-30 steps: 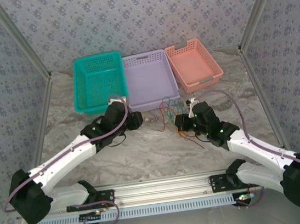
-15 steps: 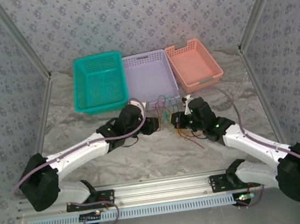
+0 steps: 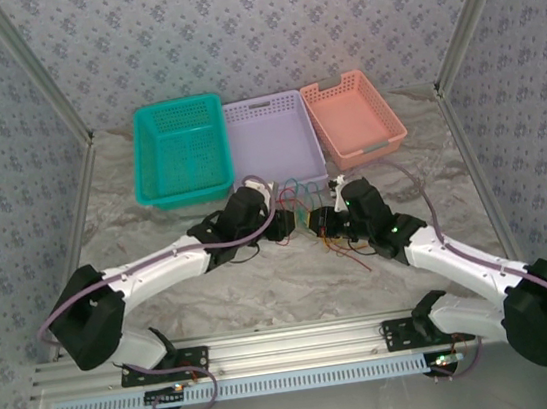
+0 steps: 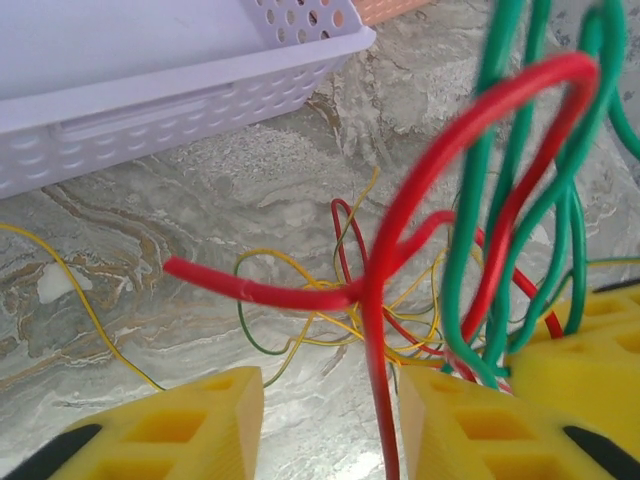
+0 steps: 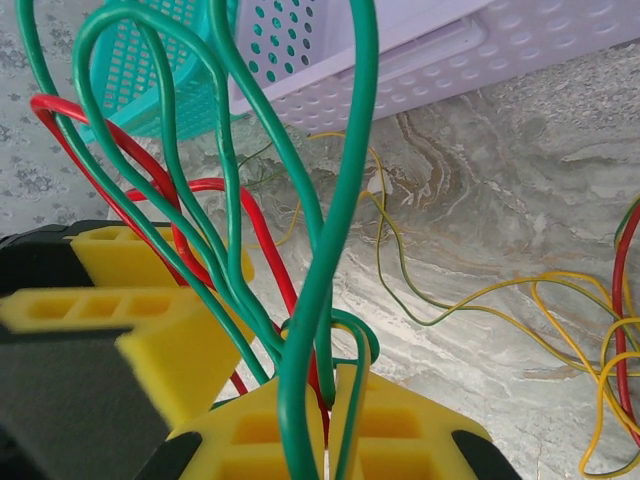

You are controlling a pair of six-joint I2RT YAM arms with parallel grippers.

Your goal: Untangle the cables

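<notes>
Marbled table (image 3: 265, 291), loaded at back and middle.
Side by side at back: teal basket (image 3: 187, 192), lavender basket (image 3: 282, 186), salmon basket (image 3: 375, 148); thin cables (image 3: 357, 257) trailing across the middle.

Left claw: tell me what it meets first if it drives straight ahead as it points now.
Probably the red cable, which stands in the gap of the left claw, then the green cables beside it; depth is unclear.
</notes>
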